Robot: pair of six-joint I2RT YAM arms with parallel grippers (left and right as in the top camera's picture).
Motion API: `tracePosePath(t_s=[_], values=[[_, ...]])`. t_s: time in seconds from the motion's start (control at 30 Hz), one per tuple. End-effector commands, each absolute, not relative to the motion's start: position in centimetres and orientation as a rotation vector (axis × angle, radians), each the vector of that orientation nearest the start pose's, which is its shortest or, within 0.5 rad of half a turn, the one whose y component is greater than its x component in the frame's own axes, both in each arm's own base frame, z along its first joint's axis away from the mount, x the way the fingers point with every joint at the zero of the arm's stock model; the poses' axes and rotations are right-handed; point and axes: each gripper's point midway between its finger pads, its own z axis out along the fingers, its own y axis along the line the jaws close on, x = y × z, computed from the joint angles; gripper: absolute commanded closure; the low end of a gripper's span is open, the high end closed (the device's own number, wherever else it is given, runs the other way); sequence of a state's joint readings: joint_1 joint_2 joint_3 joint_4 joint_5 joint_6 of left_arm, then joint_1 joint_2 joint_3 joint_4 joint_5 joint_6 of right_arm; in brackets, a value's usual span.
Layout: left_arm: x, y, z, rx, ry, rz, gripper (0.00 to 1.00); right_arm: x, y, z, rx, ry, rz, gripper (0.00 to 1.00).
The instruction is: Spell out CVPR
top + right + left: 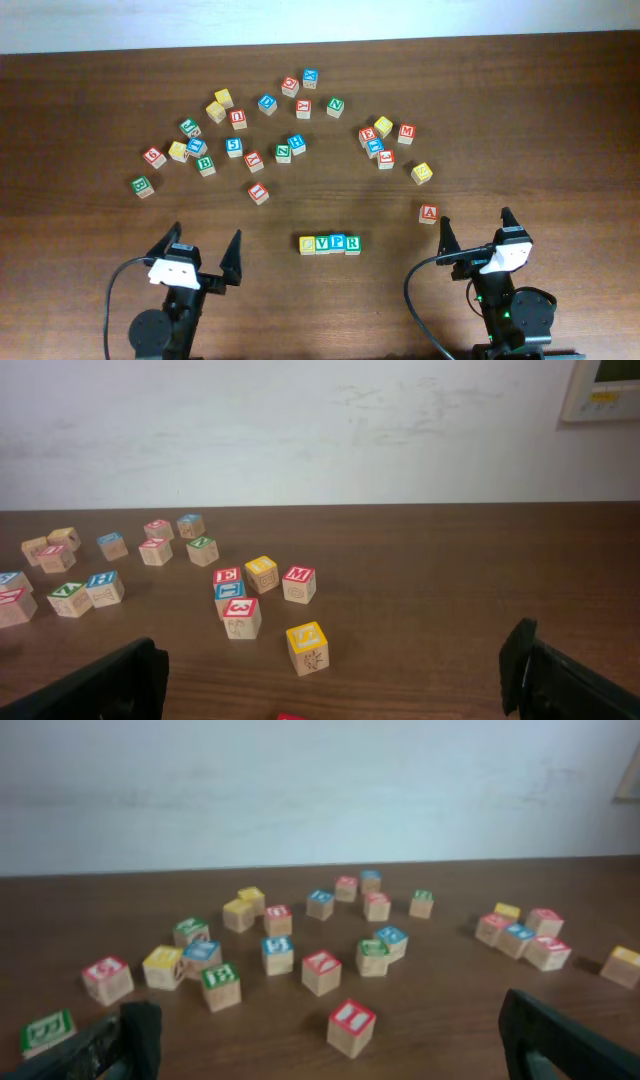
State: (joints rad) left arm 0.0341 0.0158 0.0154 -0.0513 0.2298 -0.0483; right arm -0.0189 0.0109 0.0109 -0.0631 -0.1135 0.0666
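A row of wooden letter blocks reads C V P R (pixel 330 244) at the front middle of the table in the overhead view: yellow C (pixel 308 244), green V (pixel 323 244), blue P (pixel 338 243), green R (pixel 353 244). My left gripper (pixel 207 251) is open and empty, to the left of the row. My right gripper (pixel 477 231) is open and empty, to the right of it. The row does not show in either wrist view; the left gripper (pixel 330 1040) and right gripper (pixel 335 675) fingers frame loose letter blocks.
Several loose letter blocks lie scattered across the far half of the table (pixel 80 90). A red I block (pixel 258 192) (pixel 350 1026) lies nearest the left arm. A red A block (pixel 428 213) and a yellow block (pixel 422 172) (pixel 307 647) lie near the right arm.
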Motion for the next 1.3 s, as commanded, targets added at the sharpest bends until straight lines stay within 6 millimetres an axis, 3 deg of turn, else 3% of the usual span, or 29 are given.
tracePosePath(t_s=[0.0,0.13,0.27,1.13,1.27], values=[[24.5,-1.8,16.1,0.064,1.632,-0.131,0.01,24.5,1.4,15.8,-0.02,1.64,0.122,0.02],[24.6,0.9,15.6,-0.056,1.65,-0.005,0.01,24.5,1.4,15.8,-0.019,1.64,0.121,0.02],[24.6,1.2,15.6,-0.039,1.651,0.039,0.01,24.5,1.4,15.8,-0.019,1.64,0.121,0.02],[24.6,1.1,15.6,-0.024,1.651,0.047,0.01,24.5,1.4,15.8,-0.019,1.64,0.121,0.02],[24.6,1.1,15.6,-0.024,1.651,0.047,0.01,24.6,0.4,15.6,0.018,1.647,0.068,0.02]])
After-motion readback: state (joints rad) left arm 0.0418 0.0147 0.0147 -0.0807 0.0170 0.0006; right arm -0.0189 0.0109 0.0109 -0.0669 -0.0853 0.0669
